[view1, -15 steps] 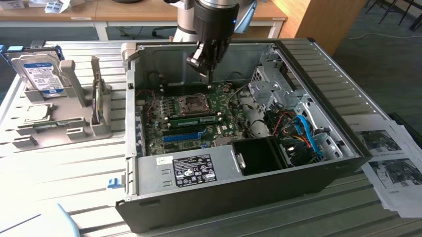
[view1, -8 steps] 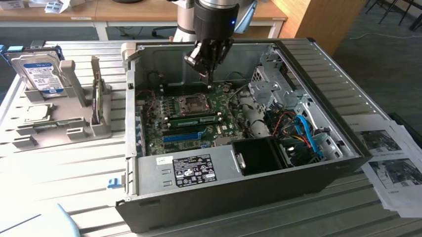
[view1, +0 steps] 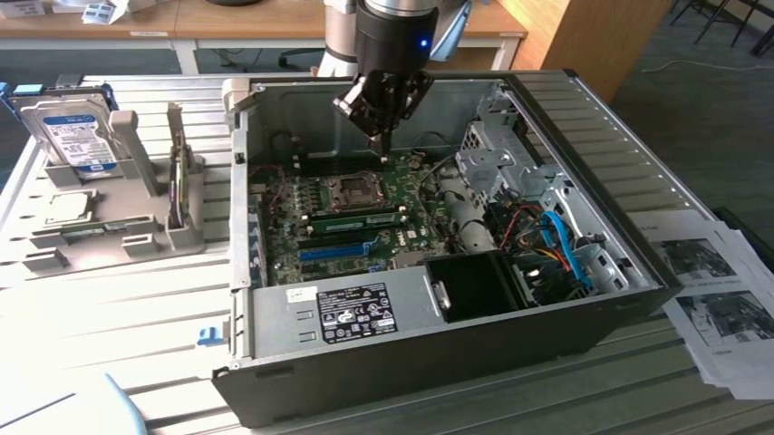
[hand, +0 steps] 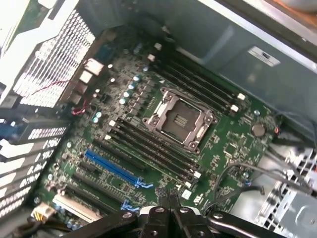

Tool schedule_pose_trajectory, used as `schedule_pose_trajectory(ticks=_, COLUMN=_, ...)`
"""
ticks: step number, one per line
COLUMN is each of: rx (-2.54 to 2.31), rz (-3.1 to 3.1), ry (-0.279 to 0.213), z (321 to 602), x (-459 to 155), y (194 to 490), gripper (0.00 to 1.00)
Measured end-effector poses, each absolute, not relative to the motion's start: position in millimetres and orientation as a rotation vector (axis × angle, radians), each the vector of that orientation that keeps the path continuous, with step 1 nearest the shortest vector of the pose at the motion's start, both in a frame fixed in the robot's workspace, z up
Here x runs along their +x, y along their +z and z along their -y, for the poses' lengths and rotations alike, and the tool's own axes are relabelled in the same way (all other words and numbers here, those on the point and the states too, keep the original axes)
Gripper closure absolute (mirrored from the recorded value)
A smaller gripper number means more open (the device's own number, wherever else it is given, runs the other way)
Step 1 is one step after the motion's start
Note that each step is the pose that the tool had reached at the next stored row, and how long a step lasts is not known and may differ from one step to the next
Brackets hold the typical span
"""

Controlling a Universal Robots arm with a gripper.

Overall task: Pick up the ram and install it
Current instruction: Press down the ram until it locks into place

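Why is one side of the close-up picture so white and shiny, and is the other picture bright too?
In the wrist view, strong light washes out the perforated metal panel to near white, while the motherboard stays evenly lit. In the exterior view, daylight brightens the slatted table, and the computer case interior sits in shadow below the gripper.

Open grey computer case (view1: pixel 550 118): bare sheet metal, matt, ribbed along its top edge. Green motherboard (hand: pixel 233 148): lacquered circuit board with slight sheen. Long blue slot (hand: pixel 111 167): glossy plastic. Black robot hand (view1: pixel 382 136): matt metal. Silver hard drive (view1: pixel 71 131): glossy paper label. Printed sheets (view1: pixel 713 290): matt paper.
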State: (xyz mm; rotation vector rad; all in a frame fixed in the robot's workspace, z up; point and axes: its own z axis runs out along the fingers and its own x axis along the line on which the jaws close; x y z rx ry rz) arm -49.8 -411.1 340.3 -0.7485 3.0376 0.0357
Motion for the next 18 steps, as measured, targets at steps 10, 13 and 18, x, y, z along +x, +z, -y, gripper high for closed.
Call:
schedule_pose_trajectory(ticks=10, rx=-0.471, rz=-3.091, ry=0.034, z=411.1, x=-49.8, y=339.5, gripper=0.91)
schedule_pose_trajectory(ticks=13, rx=-0.385, rz=-3.102, ry=0.033, z=411.1, x=-49.8, y=339.3, gripper=0.91)
schedule_pose_trajectory(ticks=18, rx=-0.243, rz=-3.116, ry=0.032, z=411.1, x=-49.8, y=338.9, gripper=0.91)
